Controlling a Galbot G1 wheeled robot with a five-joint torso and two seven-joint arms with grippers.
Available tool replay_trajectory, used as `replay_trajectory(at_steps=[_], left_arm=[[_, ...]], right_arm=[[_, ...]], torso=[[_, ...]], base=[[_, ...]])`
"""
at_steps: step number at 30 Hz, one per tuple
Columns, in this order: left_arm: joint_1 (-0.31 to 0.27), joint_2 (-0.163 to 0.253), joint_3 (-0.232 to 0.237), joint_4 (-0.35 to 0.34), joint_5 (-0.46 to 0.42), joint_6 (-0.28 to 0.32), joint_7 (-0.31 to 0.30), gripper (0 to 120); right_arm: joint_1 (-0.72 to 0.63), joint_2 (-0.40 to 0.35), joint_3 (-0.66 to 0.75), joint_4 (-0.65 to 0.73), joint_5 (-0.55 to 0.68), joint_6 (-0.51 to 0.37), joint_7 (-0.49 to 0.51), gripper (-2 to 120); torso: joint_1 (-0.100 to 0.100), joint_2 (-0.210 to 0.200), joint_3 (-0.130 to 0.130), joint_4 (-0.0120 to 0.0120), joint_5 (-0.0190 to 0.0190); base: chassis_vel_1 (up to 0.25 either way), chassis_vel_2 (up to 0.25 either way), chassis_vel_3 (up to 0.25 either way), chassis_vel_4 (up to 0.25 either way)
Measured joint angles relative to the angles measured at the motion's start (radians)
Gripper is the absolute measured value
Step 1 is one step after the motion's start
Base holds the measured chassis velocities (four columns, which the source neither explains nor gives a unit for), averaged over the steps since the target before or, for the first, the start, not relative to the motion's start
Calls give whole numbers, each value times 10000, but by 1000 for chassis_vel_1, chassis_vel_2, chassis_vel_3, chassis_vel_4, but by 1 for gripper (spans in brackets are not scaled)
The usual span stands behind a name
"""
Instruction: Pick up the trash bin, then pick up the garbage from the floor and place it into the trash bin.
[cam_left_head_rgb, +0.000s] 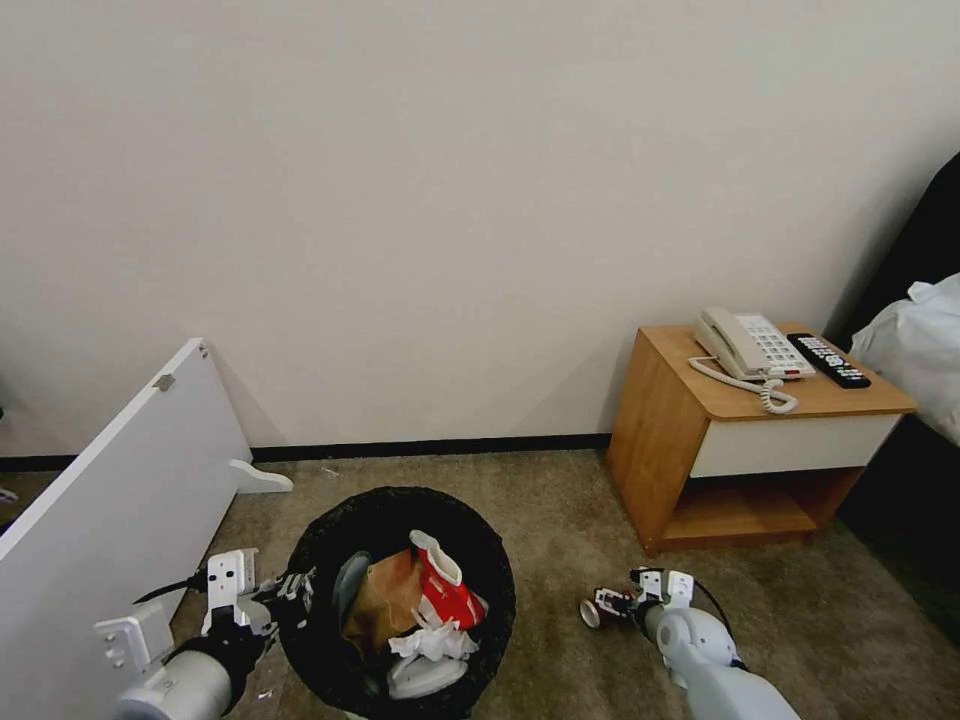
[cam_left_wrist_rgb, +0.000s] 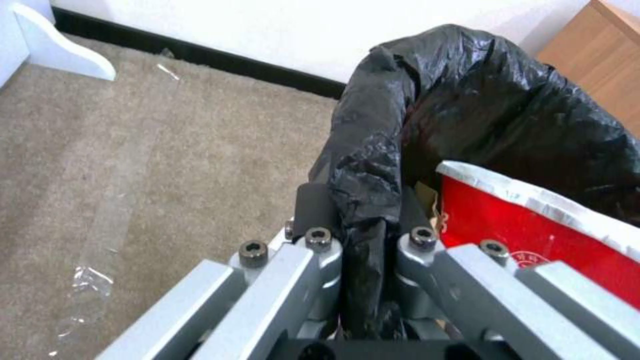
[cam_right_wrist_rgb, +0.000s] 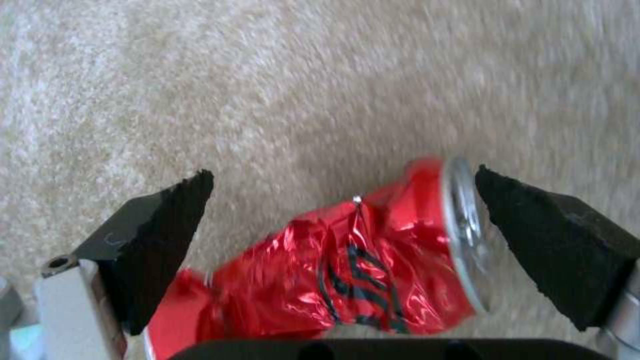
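The trash bin (cam_left_head_rgb: 400, 502), lined with a black bag, stands on the floor (cam_left_head_rgb: 560, 520). My left gripper (cam_left_head_rgb: 285, 590) is shut on its left rim; the left wrist view shows the fingers (cam_left_wrist_rgb: 313, 205) pinching the bag-covered rim of the trash bin (cam_left_wrist_rgb: 507, 100). Inside lie a red-white snack packet (cam_left_head_rgb: 447, 592), a brown paper bag (cam_left_head_rgb: 385, 600) and white tissue (cam_left_head_rgb: 430, 640). To the bin's right, a crushed red can (cam_left_head_rgb: 597, 610) lies on the carpet. My right gripper (cam_left_head_rgb: 615, 605) is low over it. In the right wrist view the can (cam_right_wrist_rgb: 360, 270) sits between the spread pads of this gripper (cam_right_wrist_rgb: 343, 175).
A wooden nightstand (cam_left_head_rgb: 670, 440) with a phone (cam_left_head_rgb: 745, 345) and a remote (cam_left_head_rgb: 830, 360) stands at the right against the wall. A white panel (cam_left_head_rgb: 120, 500) leans at the left. A bed's white bedding (cam_left_head_rgb: 920, 350) shows at the far right. A clear plastic scrap (cam_left_wrist_rgb: 83, 280) lies on the carpet.
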Motion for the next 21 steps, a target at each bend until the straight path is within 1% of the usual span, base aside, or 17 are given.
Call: replay_trajectory(at_steps=[1,5,15,21], left_arm=[[-11,6,7,0,-6,-1,-1,4],[-8,6,16,0,-10,-2,0,4],[2,-13,22,0,-10,-6,0,4],[-30,-19,30,0,-10,-8,4,4]], right_arm=[[-91,26,105,85,459,-6,208,100],[-207,95,258,166,913,10,459,100],[-334,93,272,279,798,106,601,100],[-376,54,258,244,420,174,604,100]], torso=[[0,0,0,0,0],[0,0,0,1,-2],[0,0,0,2,-3],[0,-1,0,1,-2]], base=[[0,0,0,0],[0,0,0,0],[0,0,0,0],[0,0,0,0]])
